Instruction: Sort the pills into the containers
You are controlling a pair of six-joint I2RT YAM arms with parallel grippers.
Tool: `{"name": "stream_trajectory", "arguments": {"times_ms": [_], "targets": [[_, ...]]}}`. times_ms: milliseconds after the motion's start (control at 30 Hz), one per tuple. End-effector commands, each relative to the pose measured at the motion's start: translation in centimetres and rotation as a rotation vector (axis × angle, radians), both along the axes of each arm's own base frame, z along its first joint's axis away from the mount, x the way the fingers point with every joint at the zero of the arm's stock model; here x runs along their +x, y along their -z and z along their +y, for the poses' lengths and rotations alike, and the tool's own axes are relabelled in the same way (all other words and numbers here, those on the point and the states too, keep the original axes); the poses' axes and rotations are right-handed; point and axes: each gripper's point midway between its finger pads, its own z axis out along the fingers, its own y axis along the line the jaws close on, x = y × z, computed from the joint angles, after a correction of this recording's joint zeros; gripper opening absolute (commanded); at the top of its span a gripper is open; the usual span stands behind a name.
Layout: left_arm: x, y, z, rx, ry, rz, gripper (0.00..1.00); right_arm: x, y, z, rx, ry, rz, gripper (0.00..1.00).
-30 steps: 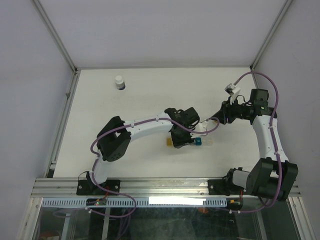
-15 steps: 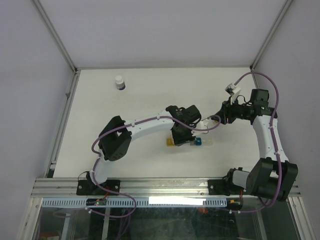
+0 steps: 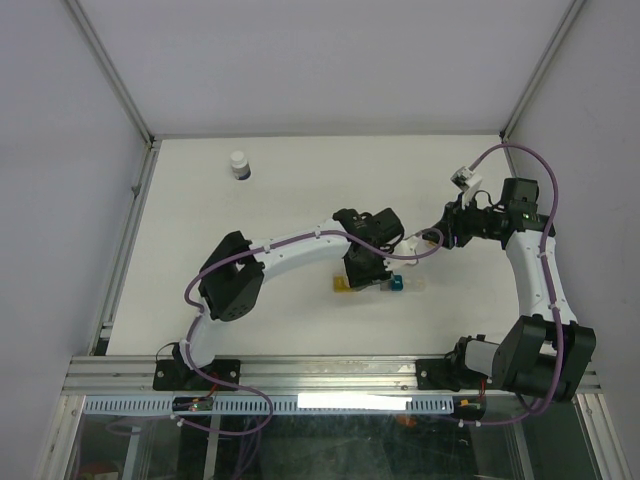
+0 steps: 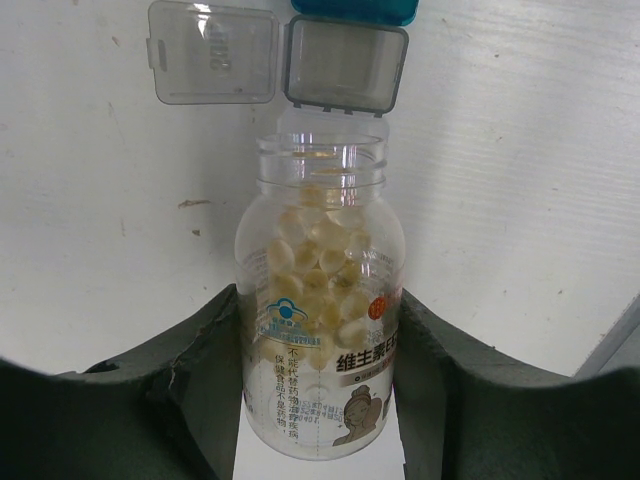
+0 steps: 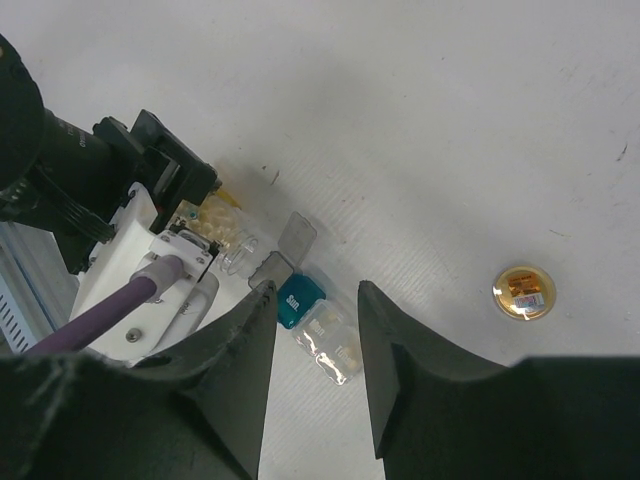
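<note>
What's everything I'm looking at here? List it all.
pill bottle: one, clear, pale yellow pills inside, held by left pincer
teal compartment: one, teal, mid-table, joined to clear section
clear section: one, clear, beside teal compartment
yellow compartment: one, yellow, beside left pincer
open lid: one, clear grey, beside its open grey compartment before the bottle's mouth
white bottle: one, white with dark band, far left
gold cap: one, gold, flat on table
left pincer: one, dark, shut on pill bottle
right pincer: one, dark, open, empty
</note>
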Motion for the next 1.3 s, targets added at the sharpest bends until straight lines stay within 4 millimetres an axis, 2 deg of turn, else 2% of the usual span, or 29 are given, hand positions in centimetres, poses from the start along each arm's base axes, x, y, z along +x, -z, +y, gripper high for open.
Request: {"name": "stream_trajectory", "arguments": {"times_ms": [0,100,167,267,333,367,433,467,500,600,667,733,800,900,967,1000,1033,1067,1100,1167,1200,1267], "targets": [[-0.3,-3.0,-1.8,-0.079,0.013,-0.031,0.0,0.2,-0.8,0.0,0.021,-0.009,-0.027,0.41],[1.2,-1.3,0.0,-0.03,-0.037,-0.017,0.0,0.2,-0.8,0.0,0.024,-0.01,-0.027,0.41],[0.0,-2.1,-1.1,-0.054,-0.002,-0.016,0.0,0.2,-0.8,0.0,0.024,-0.005,-0.029,0.41],[0.9,-1.4,0.0,-0.026,-0.037,-0.023,0.0,0.2,-0.8,0.0,0.025,-0.009,-0.026,0.41],[-0.3,-2.6,-1.3,-0.065,0.002,-0.02,0.0,0.2,-0.8,0.0,0.024,-0.007,-0.026,0.41],[-0.1,-2.6,-1.5,-0.091,0.017,-0.041,0.0,0.3,-0.8,0.0,0.025,-0.007,-0.027,0.41],[0.8,-1.8,-0.2,-0.035,-0.032,-0.034,0.0,0.2,-0.8,0.0,0.026,-0.009,-0.024,0.41],[0.3,-2.7,-1.5,-0.067,-0.014,-0.023,0.0,0.2,-0.7,0.0,0.024,-0.008,-0.025,0.41],[-0.3,-2.6,-2.1,-0.094,0.016,-0.025,0.0,0.3,-0.6,0.0,0.024,-0.005,-0.02,0.41],[1.0,-1.8,-0.6,-0.033,-0.027,-0.024,0.0,0.2,-0.7,0.0,0.025,-0.006,-0.021,0.41],[0.3,-2.1,-1.0,-0.056,-0.002,-0.021,0.0,0.3,-0.8,-0.1,0.024,-0.003,-0.025,0.41],[0.8,-1.9,-0.5,-0.035,-0.018,-0.039,0.0,0.2,-0.8,0.0,0.028,-0.006,-0.024,0.41],[-0.6,-3.2,-1.7,-0.062,0.003,-0.023,0.0,0.2,-0.8,-0.1,0.026,-0.003,-0.024,0.41],[0.8,-1.6,0.2,-0.021,-0.038,-0.025,0.0,0.2,-0.9,0.0,0.031,-0.007,-0.026,0.41],[-0.2,-2.4,-1.0,-0.046,-0.003,-0.017,0.0,0.2,-0.9,-0.1,0.027,-0.002,-0.028,0.41],[0.0,-2.1,-1.1,-0.069,0.009,-0.037,0.0,0.2,-0.9,-0.2,0.028,-0.001,-0.026,0.41],[0.1,-1.5,-0.2,-0.029,-0.006,-0.038,0.0,0.2,-1.0,-0.1,0.029,-0.003,-0.028,0.41],[-0.2,-1.9,-0.3,-0.006,-0.017,-0.017,0.0,0.2,-0.9,-0.1,0.029,-0.004,-0.027,0.41],[-0.5,-2.5,-1.2,-0.034,-0.005,-0.01,0.0,0.2,-0.9,-0.2,0.029,0.0,-0.029,0.41],[0.4,-1.7,-0.6,-0.043,0.006,-0.048,0.0,0.2,-1.0,-0.2,0.03,-0.002,-0.028,0.41],[0.8,-2.0,-0.4,-0.026,-0.021,-0.045,0.0,0.2,-1.0,-0.1,0.03,-0.003,-0.029,0.41],[-0.4,-3.1,-1.8,-0.071,0.009,-0.019,0.0,0.2,-0.9,-0.2,0.028,0.001,-0.03,0.41]]}}
